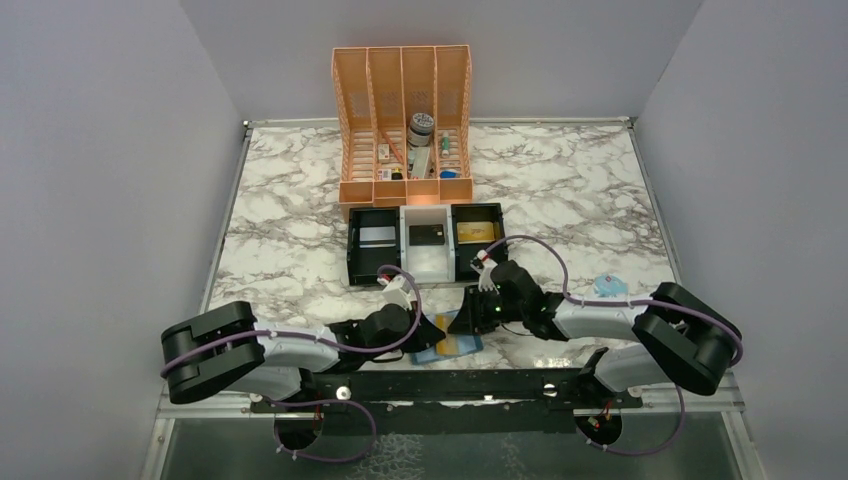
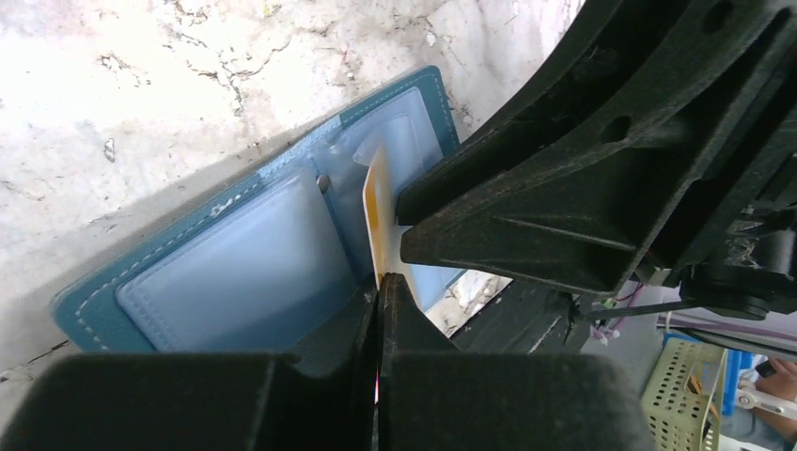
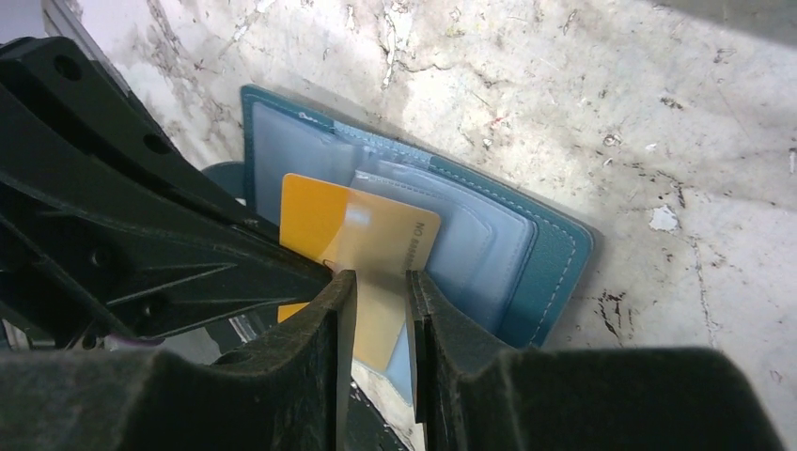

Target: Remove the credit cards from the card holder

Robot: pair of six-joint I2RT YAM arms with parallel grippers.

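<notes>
Card holder [image 1: 447,348] open flat at the desk's [image 1: 300,220] near edge, between both arms | gold credit card [image 3: 357,225] half out of its clear pocket | left fingers [image 2: 399,329] clenched on that card's edge | right fingers [image 3: 320,319] slightly parted at its face | far tray [image 1: 427,266]: silver card [image 1: 376,237] left, dark card [image 1: 427,235] middle, second gold card [image 1: 476,231] right

White-and-grey marble-patterned tabletop [image 1: 280,200], orange slotted plastic file rack [image 1: 403,110] at the far side, black-and-white three-compartment tray [image 1: 428,266] before it, mid-blue bifold card holder [image 1: 428,355] open near the front edge, pale blue packet [image 1: 610,287] at right
</notes>
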